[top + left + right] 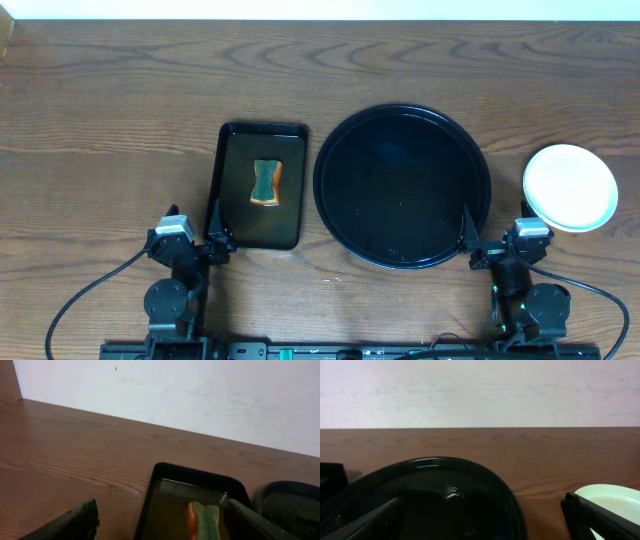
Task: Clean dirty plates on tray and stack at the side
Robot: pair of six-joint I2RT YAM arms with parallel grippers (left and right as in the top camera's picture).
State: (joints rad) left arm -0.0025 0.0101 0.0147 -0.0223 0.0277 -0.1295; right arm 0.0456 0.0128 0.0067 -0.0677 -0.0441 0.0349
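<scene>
At the desk's near edge, the left gripper and the right gripper both have their fingers spread wide and hold nothing. Farther in, the tray carries no plate, and the sponge lies in the rectangular tray. The plates sit beside the tray toward the desk's right edge. They seem separate and clean, so I judge the task finished.

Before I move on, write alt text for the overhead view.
A large round glossy black tray sits empty on a brown wood-grain table, with a pale round plate to its right. To its left, a small rectangular black tray holds an orange-and-green sponge; the left gripper and right gripper stand open at the near edge.
</scene>
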